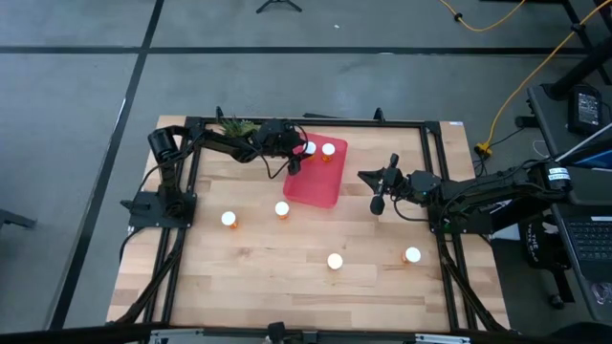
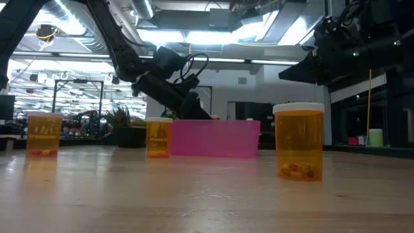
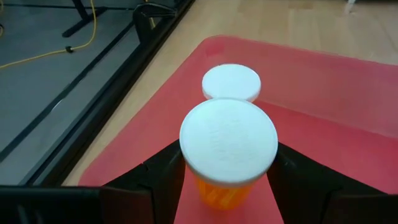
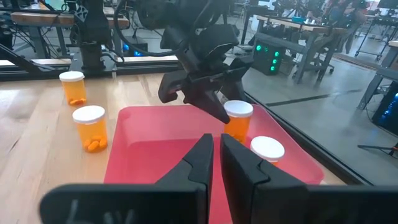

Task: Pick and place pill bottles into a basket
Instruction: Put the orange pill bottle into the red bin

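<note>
While the left gripper [image 1: 295, 161] stands over the red basket [image 1: 316, 186], its fingers flank a pill bottle [image 3: 228, 152], apparently pinching it; contact is hard to confirm. One bottle [image 1: 328, 150] already stands inside. Four others [image 1: 229, 219] remain on the bench [image 1: 287, 277]. Next: release and withdraw. The right gripper [image 1: 376, 196] waits beside the basket, pressed together.

A light wooden tabletop [image 1: 287, 272] sits inside a black metal frame [image 1: 172, 239] on a grey floor [image 1: 76, 96]. A small green potted plant [image 1: 236, 125] stands at the far edge of the tabletop, while a yellow cable [image 1: 521, 86] trails across the floor toward a laptop [image 1: 585, 244] on the right. Beyond the tabletop, a lit workshop with benches fills the background.
</note>
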Controlling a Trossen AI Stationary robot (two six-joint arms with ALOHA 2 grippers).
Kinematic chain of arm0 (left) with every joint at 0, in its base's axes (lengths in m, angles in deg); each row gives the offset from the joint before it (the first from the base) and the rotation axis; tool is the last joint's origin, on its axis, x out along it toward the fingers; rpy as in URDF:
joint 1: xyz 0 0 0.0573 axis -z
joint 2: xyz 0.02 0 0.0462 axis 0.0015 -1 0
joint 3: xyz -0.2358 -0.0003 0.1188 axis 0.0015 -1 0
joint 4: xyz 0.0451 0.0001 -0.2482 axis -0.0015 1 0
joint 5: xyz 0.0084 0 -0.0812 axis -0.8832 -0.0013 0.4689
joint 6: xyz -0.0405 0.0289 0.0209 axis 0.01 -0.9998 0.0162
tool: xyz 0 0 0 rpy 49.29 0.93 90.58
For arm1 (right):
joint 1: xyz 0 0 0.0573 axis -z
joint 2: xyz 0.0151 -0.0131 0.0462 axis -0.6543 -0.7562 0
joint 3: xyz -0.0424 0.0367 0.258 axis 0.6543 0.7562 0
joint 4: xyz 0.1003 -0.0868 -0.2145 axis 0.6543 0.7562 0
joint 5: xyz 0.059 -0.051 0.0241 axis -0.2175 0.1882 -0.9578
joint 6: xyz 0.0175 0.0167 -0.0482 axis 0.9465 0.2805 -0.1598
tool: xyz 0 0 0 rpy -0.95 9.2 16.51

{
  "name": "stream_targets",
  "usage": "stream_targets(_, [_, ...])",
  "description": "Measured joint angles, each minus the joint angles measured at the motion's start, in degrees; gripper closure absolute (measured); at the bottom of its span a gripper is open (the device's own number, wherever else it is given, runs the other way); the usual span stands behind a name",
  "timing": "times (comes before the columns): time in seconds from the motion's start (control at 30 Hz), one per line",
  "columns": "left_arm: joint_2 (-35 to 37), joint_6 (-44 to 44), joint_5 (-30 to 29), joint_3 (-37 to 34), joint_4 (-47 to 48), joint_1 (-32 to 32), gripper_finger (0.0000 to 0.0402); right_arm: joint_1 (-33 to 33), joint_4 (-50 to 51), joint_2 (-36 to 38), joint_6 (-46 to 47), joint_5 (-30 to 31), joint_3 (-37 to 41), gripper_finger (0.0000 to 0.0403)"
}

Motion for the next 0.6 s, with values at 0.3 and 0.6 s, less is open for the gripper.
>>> stream_targets(0.3, [0.0, -1.0, 0.0, 0.0, 1.0, 0.0, 0.0196, 0.0, 0.0, 0.0, 0.0, 0.0, 0.0, 0.0368])
stream_targets(0.6, [0.0, -1.5, 0.0, 0.0, 1.7, 0.0, 0.0196, 0.0, 0.0, 0.0, 0.0, 0.0, 0.0, 0.0368])
